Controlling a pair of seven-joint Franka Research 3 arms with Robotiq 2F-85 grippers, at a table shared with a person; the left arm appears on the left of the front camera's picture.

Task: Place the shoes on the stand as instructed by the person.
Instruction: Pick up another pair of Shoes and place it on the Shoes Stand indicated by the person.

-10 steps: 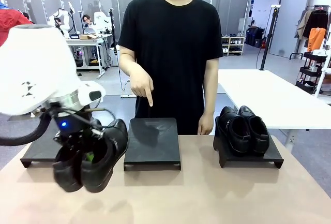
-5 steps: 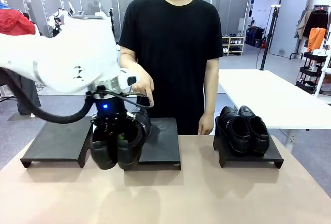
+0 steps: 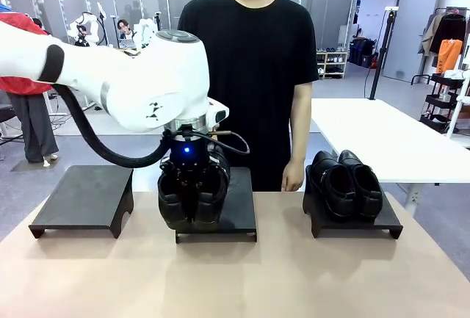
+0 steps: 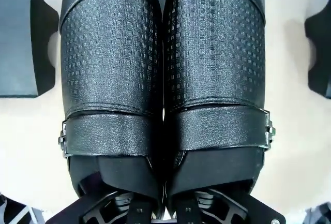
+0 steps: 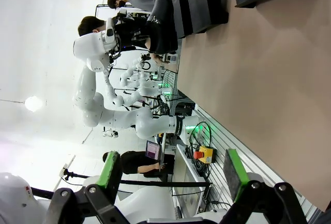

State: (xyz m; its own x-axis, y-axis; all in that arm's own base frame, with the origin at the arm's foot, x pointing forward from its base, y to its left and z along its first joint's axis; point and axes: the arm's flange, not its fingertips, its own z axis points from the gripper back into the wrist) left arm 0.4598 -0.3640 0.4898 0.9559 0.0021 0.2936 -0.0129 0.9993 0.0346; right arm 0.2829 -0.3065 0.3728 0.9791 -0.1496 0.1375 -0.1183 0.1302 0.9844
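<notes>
While the left gripper [image 3: 192,186] is hanging over the middle stand [image 3: 236,219], its fingers are clamped on the buckle-strap shoes [image 3: 192,194], holding the pair side by side and pressed together, toes pointing toward the person. From the left wrist camera the two textured uppers are touching along their inner edges, a strap with a small silver buckle [image 4: 268,129] crossing each, and the tan table [image 3: 294,274] is lying below them. Whether the soles are resting on the middle stand or hanging just above it cannot be told. On the right wrist camera the right gripper [image 5: 173,175] is standing open, green pads [image 5: 110,168] well apart with nothing between them. Farther back, the left stand [image 3: 81,200] is sitting bare, and the plain shoes [image 3: 345,182] are sitting together on the right stand [image 3: 382,224]. Beyond the table the person [image 3: 250,76] is standing behind the middle stand, one hand [image 3: 292,177] hanging near the table's far edge.
</notes>
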